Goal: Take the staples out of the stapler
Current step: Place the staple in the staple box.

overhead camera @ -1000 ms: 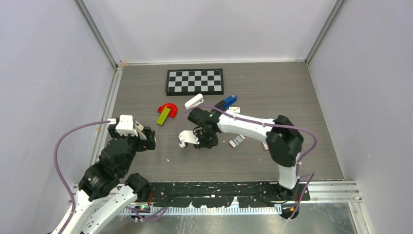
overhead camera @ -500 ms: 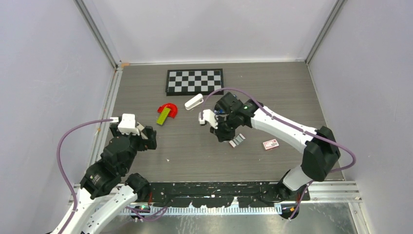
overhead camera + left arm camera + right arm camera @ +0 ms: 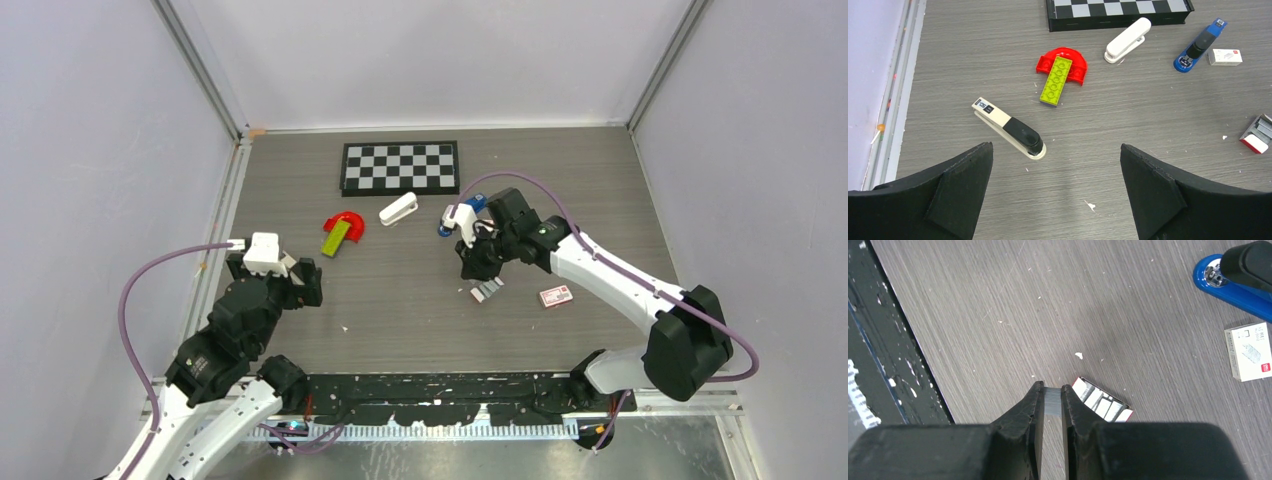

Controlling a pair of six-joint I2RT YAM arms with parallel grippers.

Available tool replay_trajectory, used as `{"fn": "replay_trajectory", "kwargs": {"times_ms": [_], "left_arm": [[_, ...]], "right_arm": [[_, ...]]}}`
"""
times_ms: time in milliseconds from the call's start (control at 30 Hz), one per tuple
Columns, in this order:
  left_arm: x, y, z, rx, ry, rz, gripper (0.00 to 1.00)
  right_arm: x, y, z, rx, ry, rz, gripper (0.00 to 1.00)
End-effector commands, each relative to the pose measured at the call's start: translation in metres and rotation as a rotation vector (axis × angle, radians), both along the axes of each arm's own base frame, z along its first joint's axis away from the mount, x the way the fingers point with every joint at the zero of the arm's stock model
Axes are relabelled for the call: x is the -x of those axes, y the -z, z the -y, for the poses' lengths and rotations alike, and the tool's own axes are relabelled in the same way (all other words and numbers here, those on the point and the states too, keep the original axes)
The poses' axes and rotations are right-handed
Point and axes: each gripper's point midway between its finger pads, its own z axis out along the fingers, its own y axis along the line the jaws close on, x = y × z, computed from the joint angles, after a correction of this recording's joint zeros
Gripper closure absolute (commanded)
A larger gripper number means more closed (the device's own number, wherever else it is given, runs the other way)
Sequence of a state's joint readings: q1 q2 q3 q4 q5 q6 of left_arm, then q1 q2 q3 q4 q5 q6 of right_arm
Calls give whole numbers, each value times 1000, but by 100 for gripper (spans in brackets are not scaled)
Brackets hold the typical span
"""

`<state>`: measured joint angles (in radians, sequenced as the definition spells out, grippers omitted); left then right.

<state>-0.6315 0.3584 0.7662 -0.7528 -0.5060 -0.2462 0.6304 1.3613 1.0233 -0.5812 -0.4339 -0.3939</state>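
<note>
A robotics lab test cell, seen from above: a grey wood-grain worktop (image 3: 400,320) is boxed in on three sides by plain pale walls (image 3: 430,60) set in bare aluminium frame posts (image 3: 200,70). Two white-and-black robot arms, the left arm (image 3: 240,320) and the right arm (image 3: 610,278), are bolted to a scuffed black mounting plate (image 3: 440,388) at the near edge, each trailing a purple cable (image 3: 125,300). Scattered on the worktop like test props are a black-and-white checkerboard (image 3: 400,167), a white stapler (image 3: 1128,40), a blue stapler (image 3: 1198,46), a cream-and-black stapler (image 3: 1008,127), and a lime toy brick (image 3: 1056,80) lying on a red toy brick (image 3: 1075,60).
</note>
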Motion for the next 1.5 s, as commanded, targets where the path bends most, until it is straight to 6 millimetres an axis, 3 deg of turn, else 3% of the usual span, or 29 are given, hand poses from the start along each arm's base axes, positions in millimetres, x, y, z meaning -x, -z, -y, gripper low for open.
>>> {"fn": "replay_trajectory", "kwargs": {"times_ms": [0, 1467], "left_arm": [[-5, -6, 3, 15, -2, 23, 0], [-6, -6, 3, 23, 0, 23, 0]], "right_arm": [[-9, -19, -10, -105, 42, 31, 89], [-30, 22, 2, -98, 246, -24, 89]]}}
